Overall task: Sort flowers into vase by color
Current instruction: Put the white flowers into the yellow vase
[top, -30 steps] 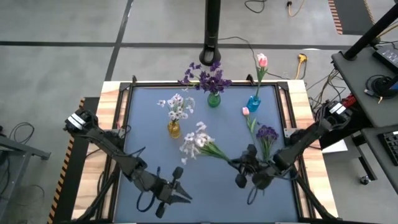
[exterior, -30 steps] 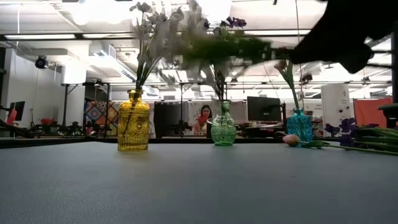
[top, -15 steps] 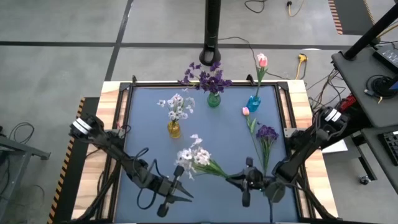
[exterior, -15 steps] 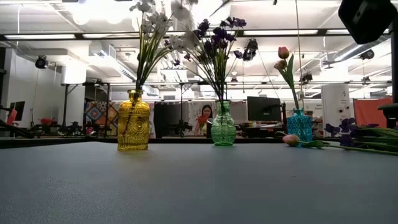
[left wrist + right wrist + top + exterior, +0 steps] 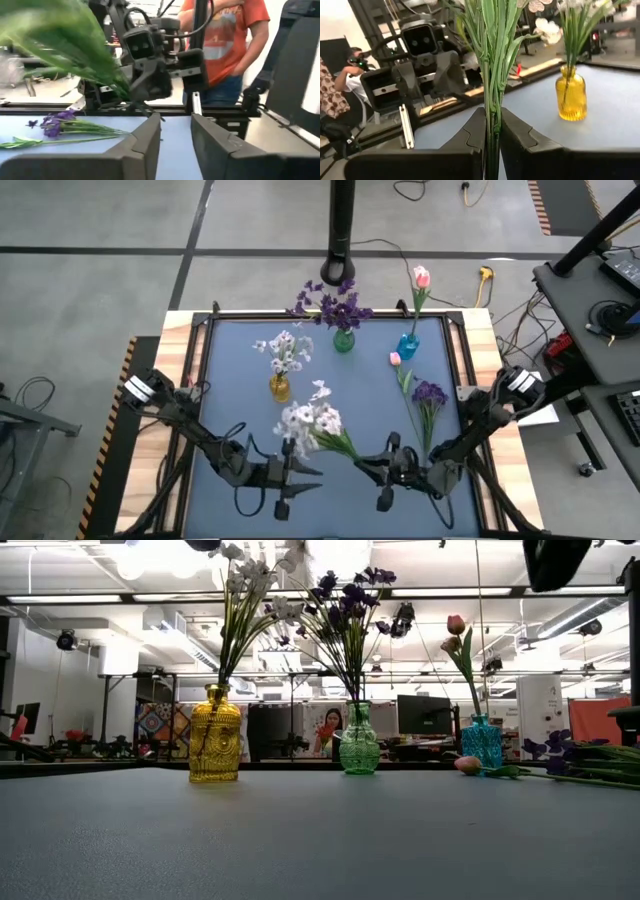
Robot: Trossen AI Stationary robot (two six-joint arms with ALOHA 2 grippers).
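One white spray (image 5: 312, 423) is clamped by its stems in the right gripper (image 5: 362, 465); the left gripper (image 5: 300, 476), jaws parted, faces it. Next, I'd guess: handover toward the yellow vase (image 5: 280, 387).

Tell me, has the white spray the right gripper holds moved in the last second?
Yes. In the high view the white spray has slid toward the table's near edge, farther from the yellow vase, with the right gripper shut on its stems.

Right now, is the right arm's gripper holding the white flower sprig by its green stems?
Yes, the right gripper has its fingers shut on the green stems of the white flower sprig.
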